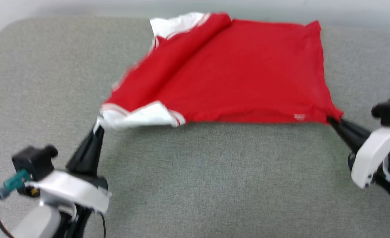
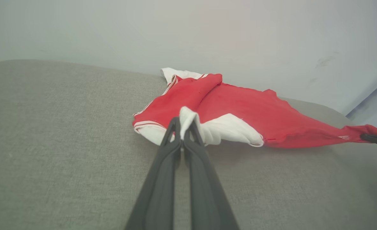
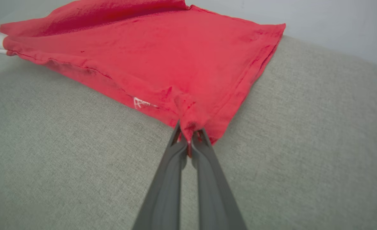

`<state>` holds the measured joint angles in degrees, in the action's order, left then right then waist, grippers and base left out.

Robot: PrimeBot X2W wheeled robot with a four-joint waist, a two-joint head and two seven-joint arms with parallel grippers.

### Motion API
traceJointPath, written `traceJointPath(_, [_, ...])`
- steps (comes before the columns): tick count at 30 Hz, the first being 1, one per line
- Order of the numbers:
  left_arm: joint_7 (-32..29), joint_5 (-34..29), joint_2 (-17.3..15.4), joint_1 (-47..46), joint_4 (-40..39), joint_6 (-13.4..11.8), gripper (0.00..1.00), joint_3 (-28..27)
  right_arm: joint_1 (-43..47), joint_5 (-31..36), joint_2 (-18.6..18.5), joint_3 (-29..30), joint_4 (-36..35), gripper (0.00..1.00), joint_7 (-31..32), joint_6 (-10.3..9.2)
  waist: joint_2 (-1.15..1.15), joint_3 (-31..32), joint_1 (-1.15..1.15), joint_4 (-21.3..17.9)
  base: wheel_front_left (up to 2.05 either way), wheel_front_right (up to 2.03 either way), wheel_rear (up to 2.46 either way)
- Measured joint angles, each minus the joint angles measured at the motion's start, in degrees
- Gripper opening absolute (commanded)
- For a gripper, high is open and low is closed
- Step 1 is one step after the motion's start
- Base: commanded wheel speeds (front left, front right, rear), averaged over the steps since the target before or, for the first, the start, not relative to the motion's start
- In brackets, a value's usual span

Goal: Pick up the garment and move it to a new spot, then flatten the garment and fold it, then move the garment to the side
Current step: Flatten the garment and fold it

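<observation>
Now, garment [image 1: 241, 72] lies toward the grey cushion's [image 1: 198, 181] far edge, stretched crosswise between both claws: left gripper [image 1: 99, 127] clamps the white sleeve, right gripper [image 1: 330, 119] clamps the red hem corner.

Grey woven cloth over desk [image 1: 195, 185], fine weave, slightly padded look. Rounded far-left corner [image 1: 8, 31] in head view, far edge right up vs. wall [image 2: 188, 28]. Plain, pale grey-white, matt. Faint dark scuff [image 2: 324, 60] on wall, upper right in left wrist view, w/ smaller mark just below. Blue-grey slanted band [image 2: 372, 102] at far right edge there, beside wall; can't tell what. Soft even light, diffuse, weak shadows on cloth. Same pale wall tone at top right of right wrist view, above desk edge.
</observation>
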<state>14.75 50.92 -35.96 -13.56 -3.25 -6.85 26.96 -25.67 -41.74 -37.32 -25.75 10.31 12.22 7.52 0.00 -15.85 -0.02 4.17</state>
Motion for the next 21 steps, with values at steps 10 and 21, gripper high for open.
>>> traceJointPath(10, [-1.30, 4.75, -0.19, 12.30, 0.30, -0.90, 0.00, 2.15, 13.77, 0.81, 0.49, 3.39, -2.63, 0.00, 2.16, 0.00, 0.00, 7.00, 0.00, 0.12, 0.00, 0.00, 0.00])
traceJointPath(21, [-2.77, 10.01, 0.73, 23.21, 2.41, -0.27, 0.00, 4.64, 26.74, 0.24, 0.85, 6.06, -5.63, 0.00, 3.48, 0.00, 0.00, 12.86, 0.00, -0.52, 0.00, 0.00, 0.00])
